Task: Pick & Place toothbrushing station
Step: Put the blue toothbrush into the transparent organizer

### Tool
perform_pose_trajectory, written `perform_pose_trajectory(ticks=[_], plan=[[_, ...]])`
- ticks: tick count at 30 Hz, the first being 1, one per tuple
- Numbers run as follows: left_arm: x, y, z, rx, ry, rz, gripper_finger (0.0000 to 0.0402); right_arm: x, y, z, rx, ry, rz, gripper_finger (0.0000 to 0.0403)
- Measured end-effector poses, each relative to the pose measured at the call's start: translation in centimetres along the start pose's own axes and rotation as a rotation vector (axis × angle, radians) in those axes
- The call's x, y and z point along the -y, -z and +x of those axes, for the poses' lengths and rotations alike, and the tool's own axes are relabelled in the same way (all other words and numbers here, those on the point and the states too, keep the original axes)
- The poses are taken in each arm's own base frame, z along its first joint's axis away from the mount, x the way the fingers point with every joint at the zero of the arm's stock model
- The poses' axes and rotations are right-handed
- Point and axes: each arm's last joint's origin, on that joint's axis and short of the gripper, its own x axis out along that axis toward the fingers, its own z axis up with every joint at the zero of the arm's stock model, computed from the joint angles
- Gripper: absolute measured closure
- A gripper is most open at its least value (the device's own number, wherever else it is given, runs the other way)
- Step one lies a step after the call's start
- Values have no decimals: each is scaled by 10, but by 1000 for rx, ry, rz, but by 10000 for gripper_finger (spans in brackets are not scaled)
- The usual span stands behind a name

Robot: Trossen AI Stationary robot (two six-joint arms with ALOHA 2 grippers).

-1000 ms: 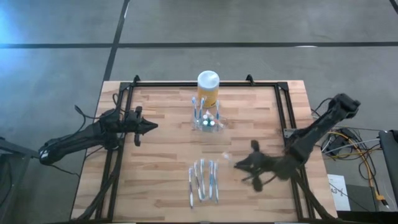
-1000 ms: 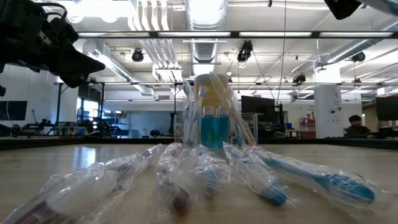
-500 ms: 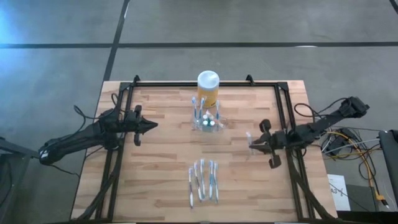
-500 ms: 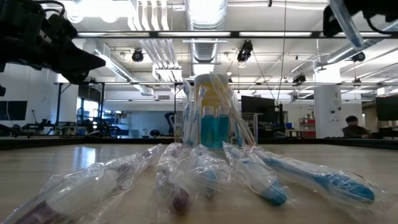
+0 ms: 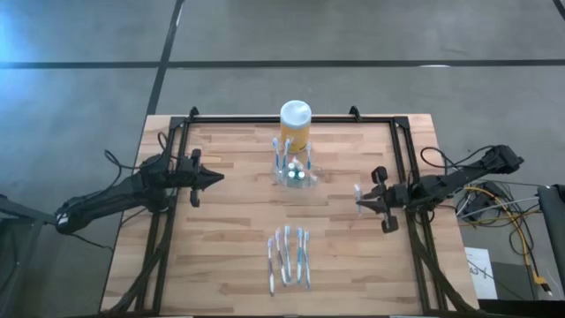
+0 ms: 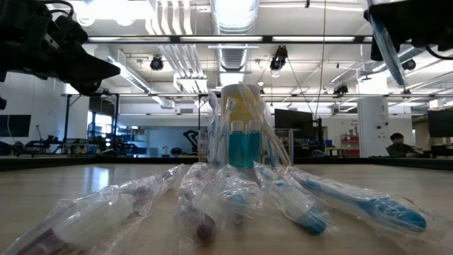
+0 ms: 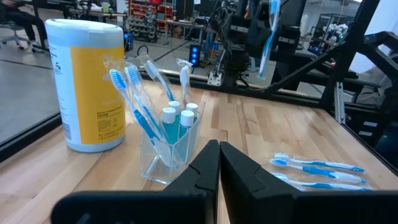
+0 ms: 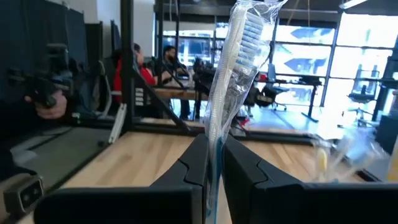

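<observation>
We see the right gripper [image 5: 362, 200] over the table's right side, fingers clamped on a wrapped toothbrush [image 8: 231, 68]; left gripper [image 5: 217, 178] hovers left, fingers pressed together on nothing. Toothbrushing station [image 5: 294, 170] sits mid-table, touching yellow jar [image 5: 295, 124] behind; five wrapped brushes [image 5: 289, 256] lie near the front edge

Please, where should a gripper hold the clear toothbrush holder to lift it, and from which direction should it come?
I would grip the toothbrushing station low on its flat clear walls, coming from the side. Toothbrushes and small bottles stand out of its open top, so a top approach looks blocked. The yellow jar stands close on one side, so the side facing the left gripper seems freest.
</observation>
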Motion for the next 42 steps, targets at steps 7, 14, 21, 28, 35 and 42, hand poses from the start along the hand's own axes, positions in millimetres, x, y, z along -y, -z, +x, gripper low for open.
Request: perform_pose_trajectory(ticks=[7,14,21,28,35,42], plan=[[0,0,0,0,0,-1,386,0,17,-5,1,3,4,379],[0,0,0,1,-4,-32,386,3,12,-5,56,53,-11,379],[-3,-2,0,29,-102,-54,386,14,-38,12,31,117,-89,380],[-3,-6,0,73,-131,-43,386,33,-90,50,-3,126,-178,380],[-3,-5,0,69,-131,-38,386,66,-87,96,48,28,-174,380],[-3,-5,0,63,-131,-38,386,97,-35,126,75,93,-154,380]])
